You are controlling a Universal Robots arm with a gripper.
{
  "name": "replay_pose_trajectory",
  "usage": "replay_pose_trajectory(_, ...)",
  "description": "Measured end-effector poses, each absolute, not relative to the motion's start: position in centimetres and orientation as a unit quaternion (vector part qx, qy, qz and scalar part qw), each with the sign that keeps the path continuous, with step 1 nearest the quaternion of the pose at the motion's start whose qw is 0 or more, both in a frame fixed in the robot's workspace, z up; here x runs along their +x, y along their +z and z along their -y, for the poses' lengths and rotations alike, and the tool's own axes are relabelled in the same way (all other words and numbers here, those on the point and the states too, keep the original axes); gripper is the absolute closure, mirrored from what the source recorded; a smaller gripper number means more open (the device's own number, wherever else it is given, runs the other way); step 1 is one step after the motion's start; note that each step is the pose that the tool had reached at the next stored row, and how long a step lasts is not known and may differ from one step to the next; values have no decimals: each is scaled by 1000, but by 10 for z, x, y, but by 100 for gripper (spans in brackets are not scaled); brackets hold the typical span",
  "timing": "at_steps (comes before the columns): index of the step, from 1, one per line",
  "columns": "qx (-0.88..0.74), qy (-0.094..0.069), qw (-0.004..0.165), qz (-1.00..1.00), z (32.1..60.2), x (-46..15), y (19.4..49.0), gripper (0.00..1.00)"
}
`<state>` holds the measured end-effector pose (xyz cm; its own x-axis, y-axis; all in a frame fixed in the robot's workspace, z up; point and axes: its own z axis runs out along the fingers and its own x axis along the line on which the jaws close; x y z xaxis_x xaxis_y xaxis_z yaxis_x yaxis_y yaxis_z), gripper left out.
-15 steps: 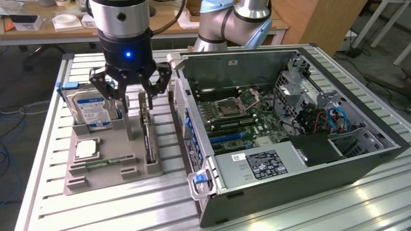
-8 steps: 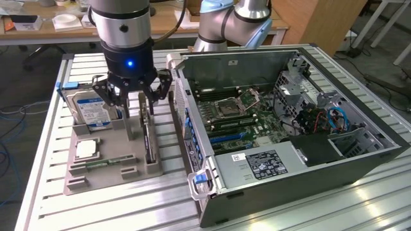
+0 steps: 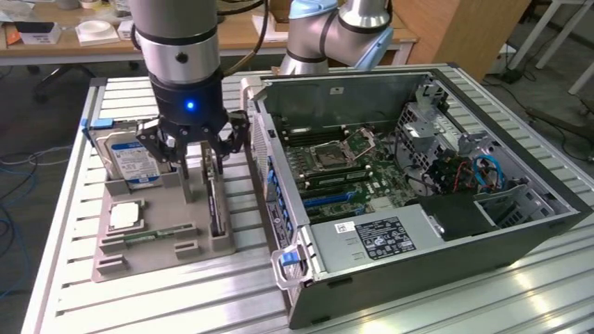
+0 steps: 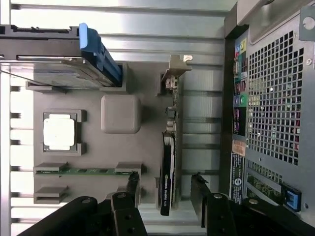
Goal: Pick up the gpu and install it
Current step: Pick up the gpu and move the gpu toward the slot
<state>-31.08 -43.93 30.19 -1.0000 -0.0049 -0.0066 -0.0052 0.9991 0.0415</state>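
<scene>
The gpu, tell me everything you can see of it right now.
The gpu is a thin dark circuit card standing on its long edge in a slot of the gray holder, beside the open computer case. A silvery metal bracket caps one end; a thicker black part covers the other half. The open hand straddles it, a finger on each side, neither touching. Only the holder touches it.

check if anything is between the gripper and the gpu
Nothing visible stands between them. The open gripper hangs right over the gpu, which stands on edge in the grey holder. In the wrist view its fingers sit to either side of the card, with only bare holder and slatted metal table top in the gaps.
</scene>
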Motion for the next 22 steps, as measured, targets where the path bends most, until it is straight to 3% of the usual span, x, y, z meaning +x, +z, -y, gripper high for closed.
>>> replay_pose_trajectory(22, -3, 21, 3, -1000, 442, -306, 265, 45)
